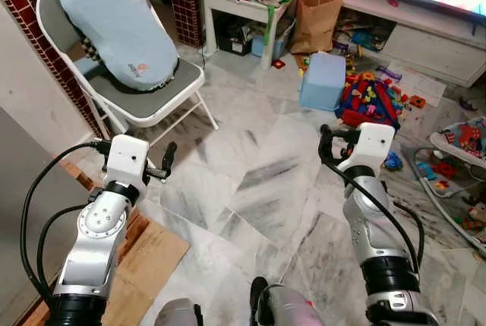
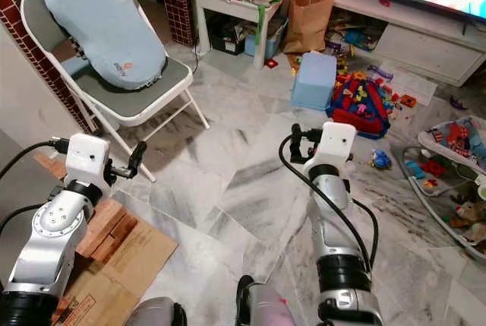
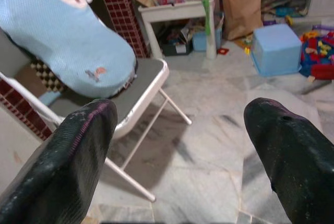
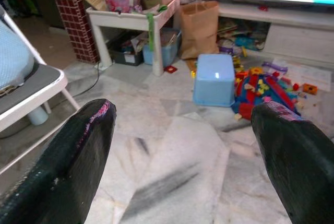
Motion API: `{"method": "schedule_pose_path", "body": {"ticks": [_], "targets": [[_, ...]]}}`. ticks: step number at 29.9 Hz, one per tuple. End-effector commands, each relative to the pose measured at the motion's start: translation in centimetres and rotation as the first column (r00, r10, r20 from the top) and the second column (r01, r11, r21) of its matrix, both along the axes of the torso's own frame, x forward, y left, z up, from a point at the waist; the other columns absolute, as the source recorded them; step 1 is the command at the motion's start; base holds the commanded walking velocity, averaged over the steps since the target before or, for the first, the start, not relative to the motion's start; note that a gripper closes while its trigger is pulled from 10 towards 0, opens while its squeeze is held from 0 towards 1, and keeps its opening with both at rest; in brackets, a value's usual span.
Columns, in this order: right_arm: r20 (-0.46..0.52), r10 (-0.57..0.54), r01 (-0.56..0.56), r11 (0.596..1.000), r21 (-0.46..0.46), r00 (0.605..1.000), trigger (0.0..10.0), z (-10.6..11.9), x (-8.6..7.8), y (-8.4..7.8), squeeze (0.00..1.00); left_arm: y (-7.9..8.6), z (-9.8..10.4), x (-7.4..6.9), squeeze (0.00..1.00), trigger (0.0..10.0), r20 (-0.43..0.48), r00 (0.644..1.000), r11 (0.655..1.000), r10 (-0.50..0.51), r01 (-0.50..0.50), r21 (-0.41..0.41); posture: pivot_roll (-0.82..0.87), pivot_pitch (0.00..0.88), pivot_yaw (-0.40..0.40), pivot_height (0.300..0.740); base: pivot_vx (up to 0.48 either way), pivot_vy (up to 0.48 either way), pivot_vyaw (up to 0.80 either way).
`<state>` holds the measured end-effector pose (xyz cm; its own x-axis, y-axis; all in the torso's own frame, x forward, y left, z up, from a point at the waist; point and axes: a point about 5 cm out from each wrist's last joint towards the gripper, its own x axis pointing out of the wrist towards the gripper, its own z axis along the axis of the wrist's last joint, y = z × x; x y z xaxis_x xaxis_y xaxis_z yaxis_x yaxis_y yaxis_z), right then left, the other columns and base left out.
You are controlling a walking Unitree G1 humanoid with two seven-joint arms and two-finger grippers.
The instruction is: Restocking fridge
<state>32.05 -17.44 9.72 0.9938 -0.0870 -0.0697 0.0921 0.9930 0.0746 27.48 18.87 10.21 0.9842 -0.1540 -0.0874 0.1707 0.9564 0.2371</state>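
No fridge or groceries are in sight. My left gripper (image 1: pixel 168 160) is held out over the marble floor (image 1: pixel 258 181), just in front of a folding chair (image 1: pixel 156 94). It is open, and the left wrist view shows its two black fingers (image 3: pixel 78 151) wide apart with nothing between them. My right gripper (image 1: pixel 327 144) is raised over the floor a little short of a toy pile (image 1: pixel 370 98). It is open too, and the right wrist view shows floor between its spread fingers (image 4: pixel 292 151).
The chair carries a pale blue baby cushion (image 1: pixel 118 22). A blue box (image 1: pixel 323 79), a brown paper bag (image 1: pixel 315 18) and a white side table (image 1: pixel 239 3) stand ahead. Flattened cardboard (image 1: pixel 148 254) lies by my left side. More toys (image 1: pixel 459 147) lie to the right.
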Motion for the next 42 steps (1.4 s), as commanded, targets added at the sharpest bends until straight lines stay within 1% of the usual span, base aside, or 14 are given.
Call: {"method": "schedule_pose_path", "body": {"ticks": [1,5,9,10,12,15,19,22,26,29,31,34,38,42], "targets": [[0.017,0.026,-0.026,1.0,-0.001,1.0,10.0,0.4,0.5,0.5,0.0,-0.3,-0.7,-0.1,0.0,10.0,-0.019,1.0,1.0,-0.01,0.01,0.007,0.08,0.059,-0.024,0.74,0.0,0.0,0.0],[0.004,0.13,-0.13,0.991,0.017,0.991,10.0,0.7,1.5,2.3,0.0,-0.8,-2.2,0.2,0.0,10.0,-0.079,0.997,1.0,-0.023,0.024,0.012,0.08,0.025,-0.025,0.74,0.0,0.0,0.0],[0.035,0.171,-0.171,0.985,-0.008,0.985,10.0,1.4,2.0,3.0,0.0,-1.1,-2.6,0.2,0.0,10.0,-0.091,0.995,0.999,-0.041,0.043,0.02,0.08,0.009,-0.02,0.74,0.0,0.0,0.0],[0.042,0.175,-0.175,0.985,0.005,0.984,10.0,1.7,2.6,3.3,0.0,-1.3,-2.8,0.6,0.0,10.0,-0.093,0.995,0.999,-0.042,0.044,0.026,0.08,0.004,-0.017,0.74,0.0,0.0,0.0],[0.046,0.179,-0.18,0.984,0.005,0.983,10.0,1.9,2.7,3.3,0.0,-1.4,-2.8,0.7,0.0,10.0,-0.09,0.995,0.998,-0.046,0.049,0.029,0.08,0.004,-0.014,0.74,0.0,0.0,0.0],[0.073,0.196,-0.195,0.981,-0.008,0.978,10.0,2.5,3.3,3.7,0.0,-1.9,-2.2,1.5,0.0,10.0,-0.062,0.996,0.997,-0.061,0.064,0.046,0.08,0.0,-0.014,0.74,0.0,0.0,0.0],[0.093,0.198,-0.199,0.98,0.007,0.976,10.0,2.7,3.6,4.0,0.0,-2.5,-1.7,2.2,0.0,10.0,-0.037,0.997,0.997,-0.064,0.066,0.043,0.09,0.0,-0.038,0.74,0.0,0.0,0.0],[0.09,0.198,-0.199,0.98,-0.002,0.976,10.0,2.5,3.5,3.8,0.0,-2.8,-2.1,2.4,0.0,10.0,-0.041,0.996,0.996,-0.073,0.075,0.052,0.09,0.0,-0.041,0.74,0.0,0.0,0.0],[0.097,0.162,-0.162,0.987,0.0,0.982,10.0,2.3,3.4,2.7,0.0,-3.5,-2.2,2.2,0.0,10.0,-0.037,0.994,0.994,-0.1,0.102,0.05,0.1,0.0,-0.054,0.74,0.0,0.0,0.0],[0.081,0.144,-0.144,0.99,-0.002,0.986,10.0,1.7,3.2,2.2,0.0,-3.4,-2.3,2.0,0.0,10.0,-0.044,0.994,0.993,-0.101,0.103,0.049,0.1,0.0,-0.057,0.74,0.0,0.0,0.0],[0.068,0.133,-0.133,0.991,0.002,0.989,10.0,1.3,3.1,1.9,0.0,-3.2,-2.6,1.9,0.0,10.0,-0.055,0.994,0.995,-0.093,0.095,0.041,0.1,0.0,-0.057,0.74,0.0,0.0,0.0],[0.062,0.123,-0.122,0.992,-0.015,0.991,10.0,0.8,2.6,1.3,0.0,-2.4,-3.8,1.0,0.0,10.0,-0.094,0.994,0.998,-0.055,0.056,0.013,0.08,0.0,-0.055,0.74,0.0,0.0,0.0],[0.052,0.091,-0.089,0.995,-0.04,0.994,10.0,-0.1,1.6,-0.1,0.0,-0.8,-4.6,0.0,0.0,10.0,-0.084,0.995,0.998,0.061,-0.063,-0.027,0.07,0.0,-0.057,0.74,0.0,0.0,0.0],[0.064,0.074,-0.072,0.997,-0.039,0.995,10.0,-0.3,0.8,-0.8,0.0,-0.1,-4.5,-0.7,0.0,10.0,-0.068,0.992,0.993,0.102,-0.106,-0.056,0.06,0.0,-0.056,0.74,0.0,0.0,0.0]]}}
